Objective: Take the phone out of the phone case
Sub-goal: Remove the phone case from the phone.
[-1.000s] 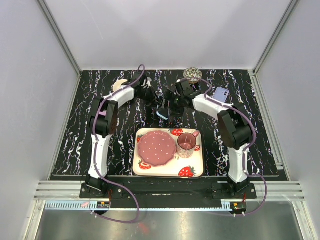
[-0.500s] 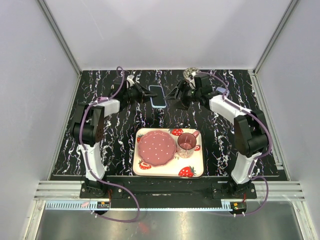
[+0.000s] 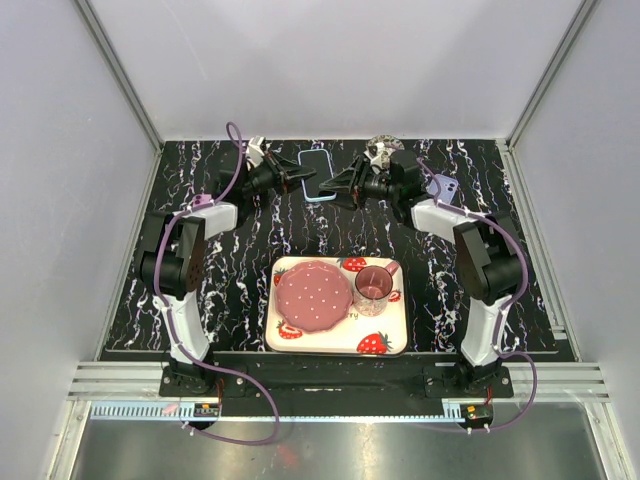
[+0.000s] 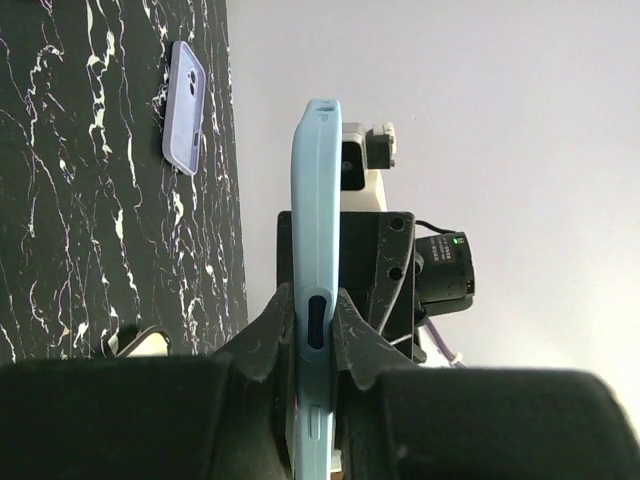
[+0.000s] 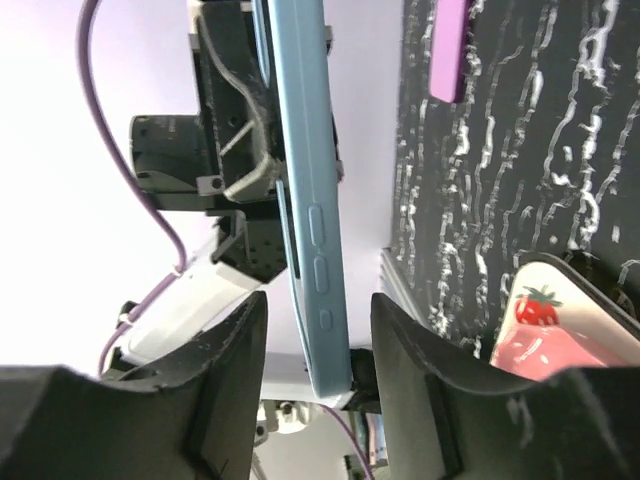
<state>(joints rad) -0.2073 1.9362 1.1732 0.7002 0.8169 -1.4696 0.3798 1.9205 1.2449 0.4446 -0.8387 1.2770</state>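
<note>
The sky-blue phone case [image 3: 318, 172] is held up off the table at the back centre; its upper face looks dark with a blue rim. My left gripper [image 3: 300, 180] is shut on the case's left end; in the left wrist view the case [image 4: 312, 230] stands edge-on, pinched between both fingers of that gripper [image 4: 315, 322]. My right gripper [image 3: 337, 186] is open at the case's right end. In the right wrist view the case edge [image 5: 305, 200] sits between that gripper's [image 5: 318, 350] spread fingers, touching neither. The lilac phone [image 3: 443, 188] lies apart on the table, also shown in the left wrist view [image 4: 185, 107] [image 5: 450, 45].
A strawberry-print tray [image 3: 385, 343] with a pink plate [image 3: 313, 298] and a pink cup [image 3: 373, 287] sits at the table's near centre. A small glittery round object [image 3: 381, 147] stands at the back, by the right arm. The white back wall is close behind both grippers.
The left arm has carried the case from the back centre of the table up and toward the back wall. The left gripper still holds it; the lilac phone has not moved.
</note>
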